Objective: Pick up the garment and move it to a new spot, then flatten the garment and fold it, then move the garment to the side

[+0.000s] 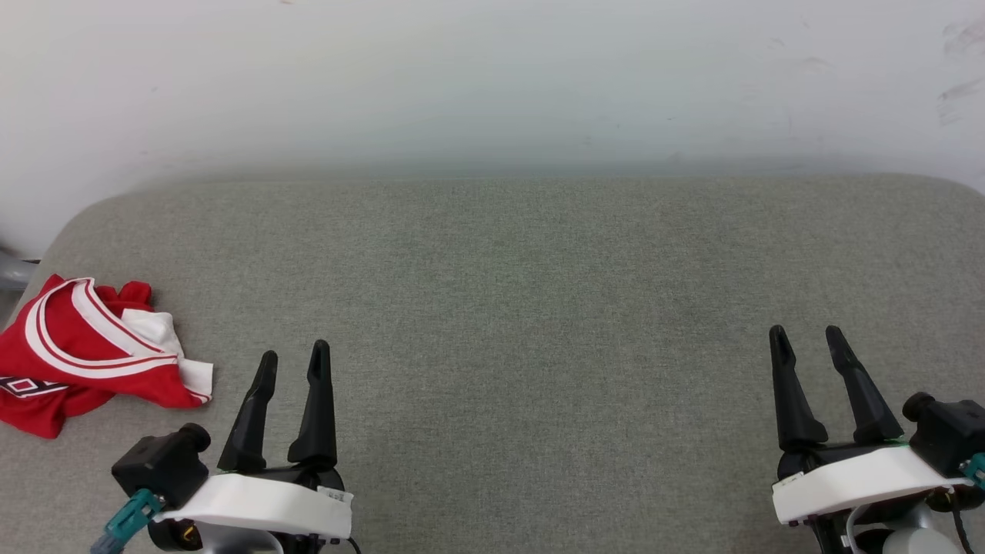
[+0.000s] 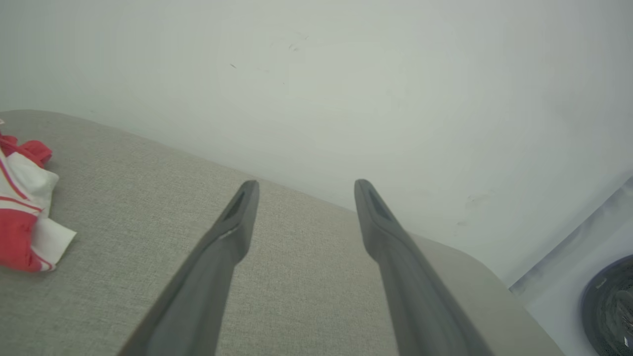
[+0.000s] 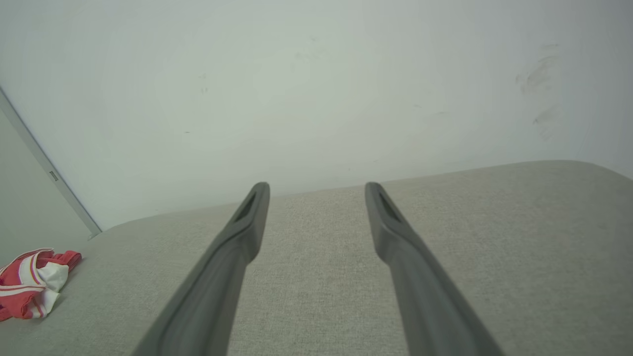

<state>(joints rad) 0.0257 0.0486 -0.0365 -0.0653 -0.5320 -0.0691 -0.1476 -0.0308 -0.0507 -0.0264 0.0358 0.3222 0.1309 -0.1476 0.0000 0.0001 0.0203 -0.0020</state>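
The garment [image 1: 85,354], a red jersey with white sleeves and striped trim, lies crumpled at the far left of the grey padded table [image 1: 508,292]. It also appears at the left edge of the left wrist view as the garment [image 2: 22,212] and small at the lower left of the right wrist view as the garment [image 3: 29,283]. My left gripper [image 1: 294,362] hovers open just right of it, nothing between its fingers. Far over at the lower right, my right gripper [image 1: 808,336] is open and holds nothing.
A white wall [image 1: 492,77] runs along the table's far edge. The table's corners are rounded at the back left and back right. In the left wrist view a dark round object [image 2: 608,306] sits beyond the table's end.
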